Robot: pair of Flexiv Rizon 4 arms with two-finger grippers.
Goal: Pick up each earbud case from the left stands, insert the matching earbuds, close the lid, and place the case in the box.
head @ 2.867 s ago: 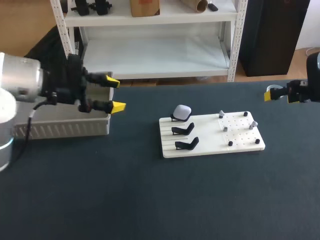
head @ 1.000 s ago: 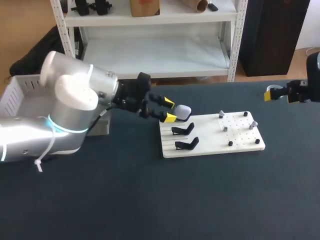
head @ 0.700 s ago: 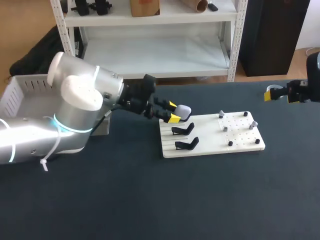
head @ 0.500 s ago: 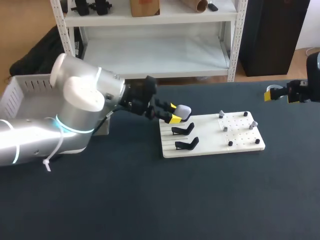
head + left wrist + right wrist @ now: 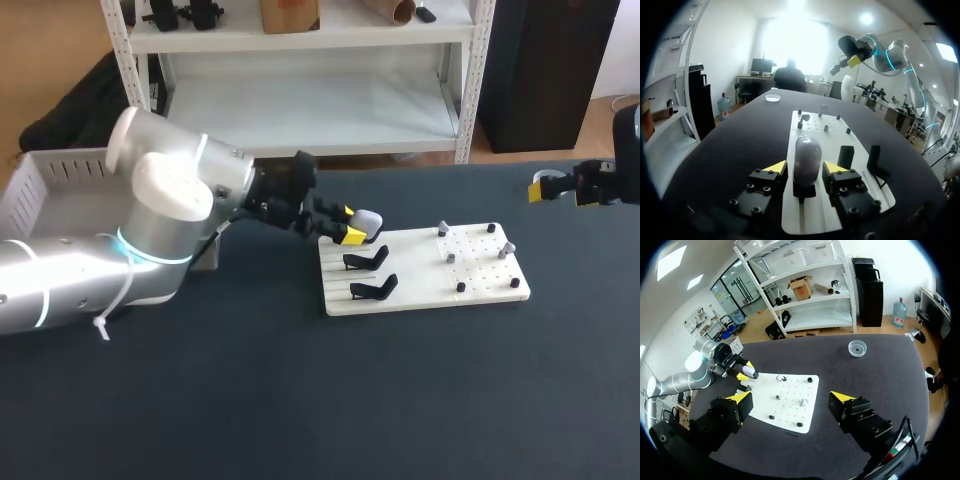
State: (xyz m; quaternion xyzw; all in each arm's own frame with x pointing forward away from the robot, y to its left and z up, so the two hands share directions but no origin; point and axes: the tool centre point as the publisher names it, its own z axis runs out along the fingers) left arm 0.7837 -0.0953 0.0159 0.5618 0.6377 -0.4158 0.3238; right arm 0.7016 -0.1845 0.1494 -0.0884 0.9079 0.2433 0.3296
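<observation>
Grey-white and rounded, the earbud case (image 5: 368,222) sits upright on the rearmost of three black stands (image 5: 366,260), at about ten o'clock on the white board (image 5: 420,292). The left gripper (image 5: 350,225) is level with the case, at its nine o'clock side. In the left wrist view the case stands between the two yellow fingertips (image 5: 775,167). A thin gap shows beside one tip and the other tip is very close, so the fingers are parted around the case and not clamped on it.

The two other stands follow in a row toward six o'clock from the case. On the perforated half of the board, toward three o'clock, stand small earbuds (image 5: 444,229), some pale and some dark; they are too small to make out further.

At the nine o'clock side of the dark table (image 5: 300,400) lies the white box (image 5: 55,185), partly behind the left arm.

The right gripper (image 5: 790,396) hangs at the table's three o'clock edge, well apart from the board, its fingers spread wide and gripping nothing. Ahead of it a small clear dish (image 5: 857,347) rests on the table.
</observation>
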